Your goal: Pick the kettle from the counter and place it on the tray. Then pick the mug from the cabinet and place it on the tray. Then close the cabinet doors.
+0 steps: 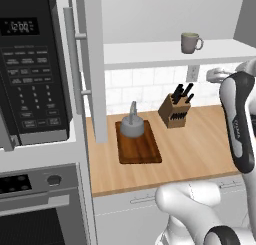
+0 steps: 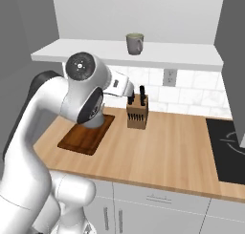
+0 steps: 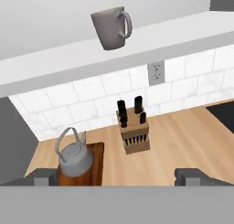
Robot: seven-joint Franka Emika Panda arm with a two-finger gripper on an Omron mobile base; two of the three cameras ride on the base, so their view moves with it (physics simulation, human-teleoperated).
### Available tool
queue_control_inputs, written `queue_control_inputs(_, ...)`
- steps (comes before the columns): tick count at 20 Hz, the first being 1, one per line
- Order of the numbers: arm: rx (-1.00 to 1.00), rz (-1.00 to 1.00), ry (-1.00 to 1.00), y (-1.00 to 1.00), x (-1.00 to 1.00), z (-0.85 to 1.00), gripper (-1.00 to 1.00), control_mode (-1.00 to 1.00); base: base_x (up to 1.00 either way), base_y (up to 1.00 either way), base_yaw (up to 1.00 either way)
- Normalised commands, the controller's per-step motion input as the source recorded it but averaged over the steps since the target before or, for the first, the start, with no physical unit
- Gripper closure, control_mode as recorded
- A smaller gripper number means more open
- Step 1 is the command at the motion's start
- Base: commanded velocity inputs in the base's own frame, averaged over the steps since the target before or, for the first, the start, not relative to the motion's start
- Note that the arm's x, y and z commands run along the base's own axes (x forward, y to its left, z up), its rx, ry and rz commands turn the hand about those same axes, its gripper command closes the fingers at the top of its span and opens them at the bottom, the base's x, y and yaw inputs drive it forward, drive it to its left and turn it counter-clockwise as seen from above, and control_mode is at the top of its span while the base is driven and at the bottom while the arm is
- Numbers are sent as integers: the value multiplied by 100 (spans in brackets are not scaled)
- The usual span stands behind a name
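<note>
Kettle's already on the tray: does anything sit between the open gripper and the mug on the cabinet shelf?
Nothing visible does. The mug stands alone on the cabinet shelf, doors open, with clear space before the open gripper. The knife block sits lower, on the counter.

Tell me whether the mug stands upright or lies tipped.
Upright: the mug stands on its base on the cabinet shelf, mouth upward, handle sideways.

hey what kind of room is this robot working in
A home kitchen, rendered rather than real by the look of it. A microwave sits above an oven, a knife block stands on the wood counter, and a kettle rests on a tray.
</note>
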Motion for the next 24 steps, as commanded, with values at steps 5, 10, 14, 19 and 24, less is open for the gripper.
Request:
queue_control_inputs(5,0,-16,-11,-21,-2,10,-100,-100,0,0,0)
queue_control_inputs(10,0,-18,0,-28,0,26,-100,-100,0,0,0)
queue_control_inputs(14,0,-10,-1,-22,0,20,-100,-100,0,0,0)
queue_control_inputs(19,0,-3,-15,-17,0,7,-100,-100,0,0,0)
queue_control_inputs(24,0,17,-14,-6,0,18,-100,-100,0,0,0)
